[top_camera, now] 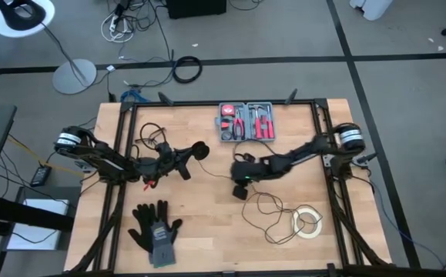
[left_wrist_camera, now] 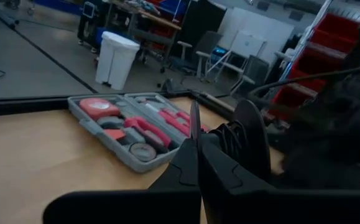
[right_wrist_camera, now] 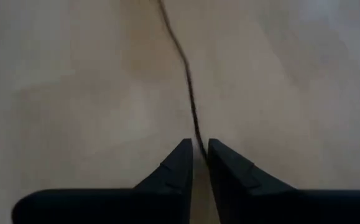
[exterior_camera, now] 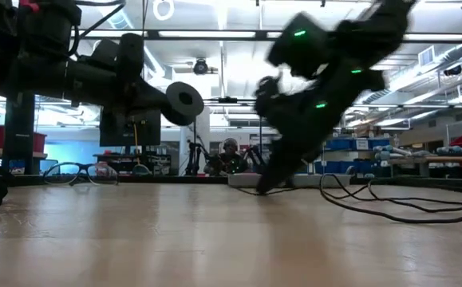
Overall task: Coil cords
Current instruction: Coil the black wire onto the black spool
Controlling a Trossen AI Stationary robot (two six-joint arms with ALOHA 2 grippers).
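So my right pincer (right_wrist_camera: 199,149) is nose-down on the wood, right around the middle of the high view, and the fingers (right_wrist_camera: 173,165) are cracked just slightly apart with the thin black cord (right_wrist_camera: 189,81) running straight into the gap between the tips. Whether I'm actually pinching the wire or it's just lying in the slot, I honestly can't tell from my wrist cam. From there the cord wanders off in loose loops (top_camera: 273,219) toward the lower right of the high view, ending up right next to the white tape roll (top_camera: 308,221).

My left pincer (left_wrist_camera: 198,146) is clenched, fingers pressed together, and it's holding the round black puck-like disc (left_wrist_camera: 252,140) up off the table; in the low view the disc (exterior_camera: 184,102) hangs in the air in the upper left. In the high view that's left of centre (top_camera: 201,148), with some more thin wire looped just behind that arm (top_camera: 152,132).

Further out: grey tool case (top_camera: 248,121) open at top centre with red-handled tools, a pair of black gloves (top_camera: 155,228) at lower left, and glasses (exterior_camera: 77,172) sitting on the wooden table (top_camera: 207,231) at the far left of the low view.
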